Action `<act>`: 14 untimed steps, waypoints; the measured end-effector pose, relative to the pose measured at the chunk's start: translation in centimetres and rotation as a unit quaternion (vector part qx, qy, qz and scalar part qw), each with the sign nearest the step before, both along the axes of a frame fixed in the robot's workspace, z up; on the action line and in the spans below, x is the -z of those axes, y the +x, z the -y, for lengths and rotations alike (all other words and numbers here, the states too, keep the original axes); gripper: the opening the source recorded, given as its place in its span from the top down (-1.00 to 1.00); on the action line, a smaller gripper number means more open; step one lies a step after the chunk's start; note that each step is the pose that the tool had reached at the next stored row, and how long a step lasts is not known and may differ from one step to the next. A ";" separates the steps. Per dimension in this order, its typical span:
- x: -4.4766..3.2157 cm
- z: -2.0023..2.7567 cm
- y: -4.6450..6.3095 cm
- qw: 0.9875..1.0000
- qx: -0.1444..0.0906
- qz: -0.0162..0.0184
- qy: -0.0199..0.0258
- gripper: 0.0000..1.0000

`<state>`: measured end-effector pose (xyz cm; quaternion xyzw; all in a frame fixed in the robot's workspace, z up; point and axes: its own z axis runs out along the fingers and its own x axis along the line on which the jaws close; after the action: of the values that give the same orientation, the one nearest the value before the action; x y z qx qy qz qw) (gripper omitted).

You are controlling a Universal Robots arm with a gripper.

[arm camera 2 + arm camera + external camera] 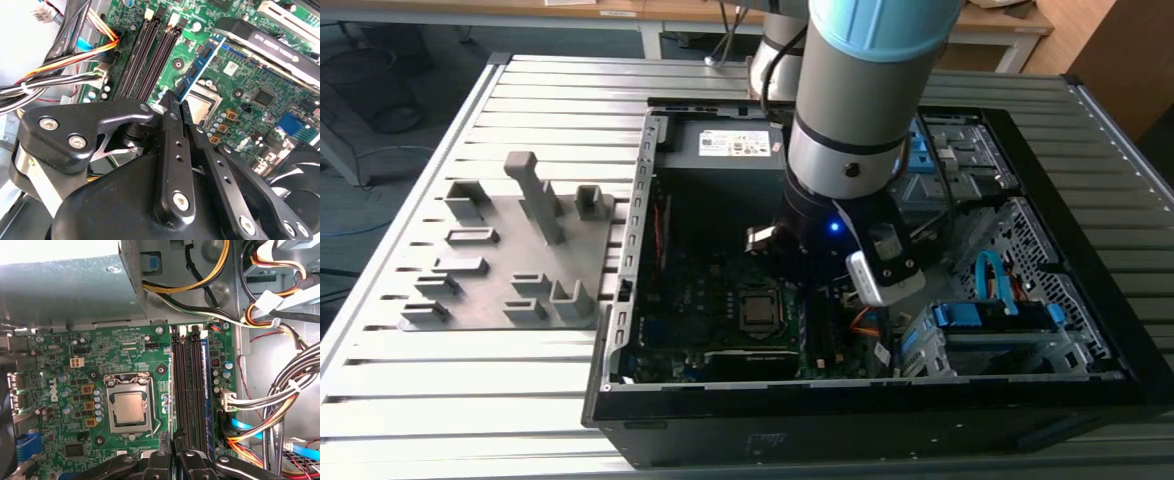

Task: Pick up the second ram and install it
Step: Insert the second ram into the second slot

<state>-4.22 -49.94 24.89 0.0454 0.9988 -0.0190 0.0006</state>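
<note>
1. Blue-green and thin, the ram (200,65) stands on its long edge, clamped near its middle between the gripper's (177,100) fingers (170,135), which are clenched on it.
2. In the first wrist view the ram (171,390) shows edge-on as a narrow line running away from the gripper (173,447) across the motherboard (115,350).
3. It lies parallel to the black slots (192,390), along their side nearest the socket (129,407), between the socket and the slots.
4. I cannot tell whether it is already touching a slot or is held just above the board.
5. A blue strip runs along the slot farthest from the socket, on the side of the cables (280,390).
6. In the second wrist view the slots (145,60) lie between the ram and the cables (60,75), and the socket (200,102) sits on the ram's other side.
7. The grey power supply (70,290) fills the case corner beyond the far ends of the slots.
8. In the exterior view the arm (867,100) reaches straight down into the open case (881,415), over the middle of the board, with the power supply (727,145) along the case's far wall.
9. The case lies on a ribbed metal table (560,90), toward the edge on the exterior view's right.
10. A grey tray (494,300) of upright holders sits just beside the case, near the table's edge on the exterior view's left.
</note>
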 end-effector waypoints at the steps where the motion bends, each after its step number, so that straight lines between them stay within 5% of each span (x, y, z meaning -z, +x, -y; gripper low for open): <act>1: 0.05 0.00 0.0 1.000 0.000 0.000 0.000 0.73; 14: 0.74 0.00 0.0 1.000 0.000 0.000 0.001 0.73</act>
<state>-4.22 -49.94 24.15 0.0455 0.9988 -0.0183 0.0006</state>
